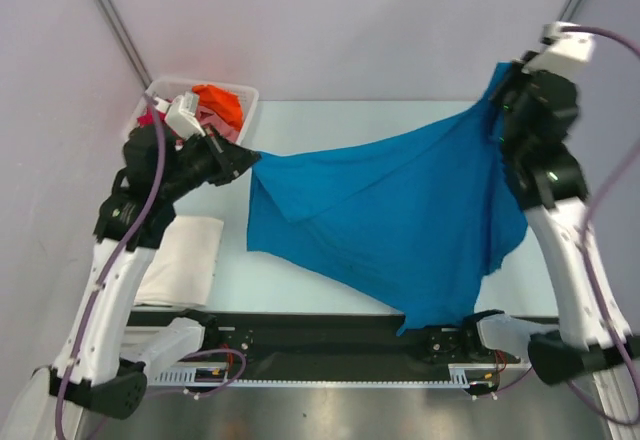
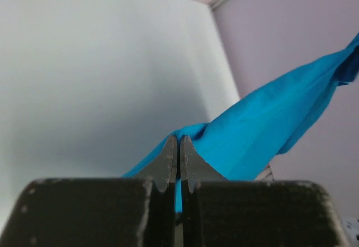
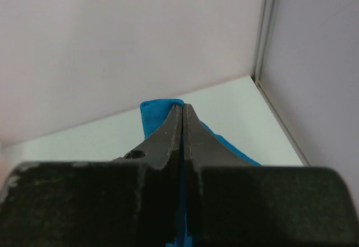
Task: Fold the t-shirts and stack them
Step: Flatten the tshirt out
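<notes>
A bright blue t-shirt (image 1: 400,225) hangs stretched in the air between both arms, sagging toward the table's front edge. My left gripper (image 1: 250,158) is shut on its left corner, and blue cloth (image 2: 269,123) shows pinched between the closed jaws in the left wrist view. My right gripper (image 1: 500,95) is shut on the shirt's upper right corner, with a blue fold (image 3: 157,115) sticking out past the fingertips. A folded white t-shirt (image 1: 185,260) lies at the table's left. Orange (image 1: 220,105) and pink (image 1: 215,125) t-shirts sit bunched in the basket.
A white slotted basket (image 1: 245,100) stands at the back left corner, just behind my left gripper. The pale table (image 1: 340,115) ends at grey walls behind and to both sides. A black rail (image 1: 330,345) runs along the front edge between the arm bases.
</notes>
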